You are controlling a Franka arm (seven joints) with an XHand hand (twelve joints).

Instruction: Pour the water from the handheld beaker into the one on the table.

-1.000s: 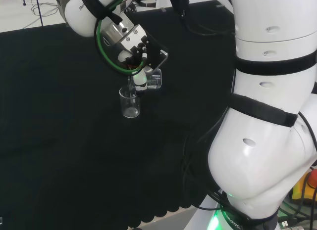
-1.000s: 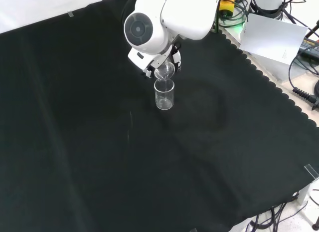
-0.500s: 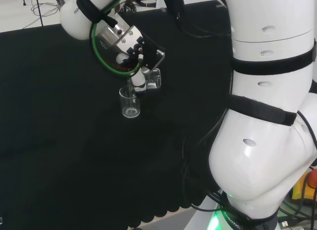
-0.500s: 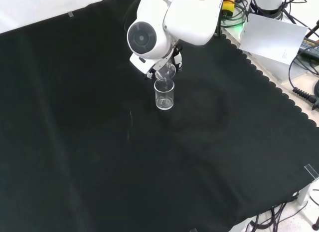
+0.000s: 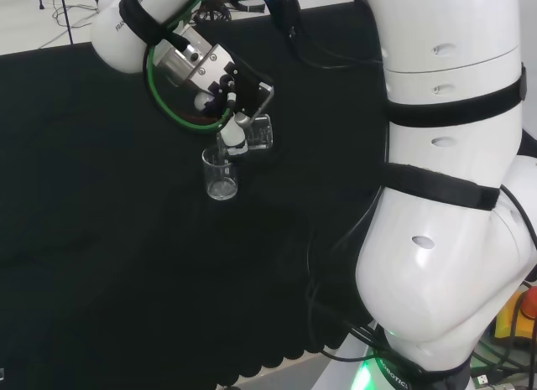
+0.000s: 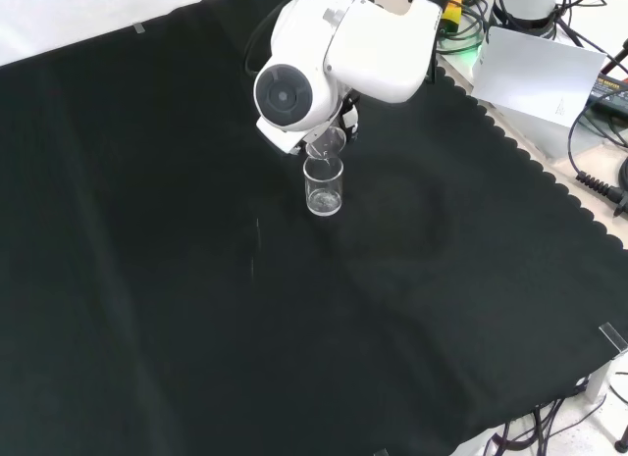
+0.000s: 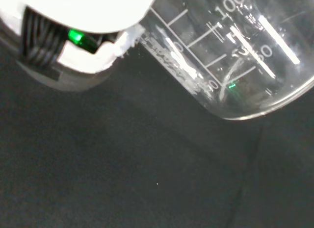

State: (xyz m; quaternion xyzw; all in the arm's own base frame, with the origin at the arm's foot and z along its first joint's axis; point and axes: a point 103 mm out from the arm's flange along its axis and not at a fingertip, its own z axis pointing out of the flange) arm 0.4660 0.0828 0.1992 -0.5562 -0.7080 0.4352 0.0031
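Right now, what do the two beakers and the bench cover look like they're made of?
Held beaker: clear, glossy, glass or plastic; white printed scale and bright glints show.
Standing beaker: likewise clear and shiny, the cloth visible through it.
Cover: matte black cloth, with soft creases and a scalloped edge.

Robotics lab | white robot arm (image 6: 383,39) at a bench under black cloth (image 6: 196,309); graduated glass beakers (image 6: 324,186); cables (image 6: 589,172) and gear crowding the bench edge
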